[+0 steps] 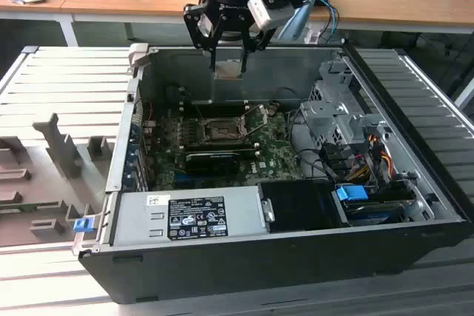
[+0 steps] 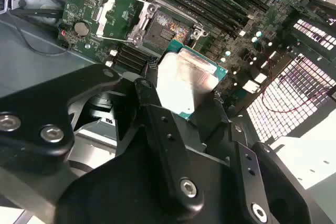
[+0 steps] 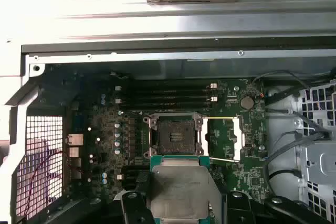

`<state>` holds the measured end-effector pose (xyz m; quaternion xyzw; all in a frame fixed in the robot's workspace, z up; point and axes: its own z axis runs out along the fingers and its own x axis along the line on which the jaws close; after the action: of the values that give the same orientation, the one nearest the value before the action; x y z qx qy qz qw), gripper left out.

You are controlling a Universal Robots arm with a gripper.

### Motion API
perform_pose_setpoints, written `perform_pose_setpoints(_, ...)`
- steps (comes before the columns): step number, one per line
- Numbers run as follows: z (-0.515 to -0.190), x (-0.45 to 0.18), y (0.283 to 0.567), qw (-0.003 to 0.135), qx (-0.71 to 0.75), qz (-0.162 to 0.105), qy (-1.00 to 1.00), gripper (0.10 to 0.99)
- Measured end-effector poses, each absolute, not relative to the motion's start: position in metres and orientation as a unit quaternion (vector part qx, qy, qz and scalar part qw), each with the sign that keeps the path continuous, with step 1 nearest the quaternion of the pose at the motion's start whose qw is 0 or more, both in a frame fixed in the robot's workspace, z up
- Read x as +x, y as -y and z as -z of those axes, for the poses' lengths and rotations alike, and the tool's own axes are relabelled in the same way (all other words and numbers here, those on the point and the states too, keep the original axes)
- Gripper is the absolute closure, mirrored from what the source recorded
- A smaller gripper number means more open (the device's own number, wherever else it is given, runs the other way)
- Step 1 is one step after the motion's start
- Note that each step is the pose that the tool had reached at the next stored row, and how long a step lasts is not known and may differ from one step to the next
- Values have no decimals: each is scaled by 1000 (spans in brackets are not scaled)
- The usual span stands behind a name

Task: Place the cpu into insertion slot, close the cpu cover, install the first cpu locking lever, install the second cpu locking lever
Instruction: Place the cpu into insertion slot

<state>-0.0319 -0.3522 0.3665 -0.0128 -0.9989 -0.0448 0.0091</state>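
My gripper point(image 1: 228, 63) hangs above the open computer case, shut on the cpu point(image 1: 227, 71), a flat pale square chip held level by its edges. In both wrist views the cpu point(image 3: 181, 184) point(image 2: 185, 80) sits between the black fingers point(image 3: 134, 204), above the board and apart from it. Below it lies the insertion slot point(image 1: 220, 132) point(image 3: 173, 135) point(image 2: 164, 27), a dark square socket, uncovered. The cpu cover point(image 3: 223, 139) point(image 2: 118, 15) is swung open beside the socket, with thin locking levers point(image 1: 258, 118) raised next to it.
A long black expansion card point(image 1: 211, 159) lies just in front of the socket. Memory slots point(image 3: 168, 95) run along its far side. A grey power supply point(image 1: 189, 216) fills the case front, and a drive cage with cables point(image 1: 337, 120) stands on the exterior view's right.
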Motion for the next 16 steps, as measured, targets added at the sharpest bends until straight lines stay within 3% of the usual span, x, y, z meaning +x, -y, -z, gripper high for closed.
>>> perform_pose_setpoints(16,-366,-32,352,7,-51,45,998,557)
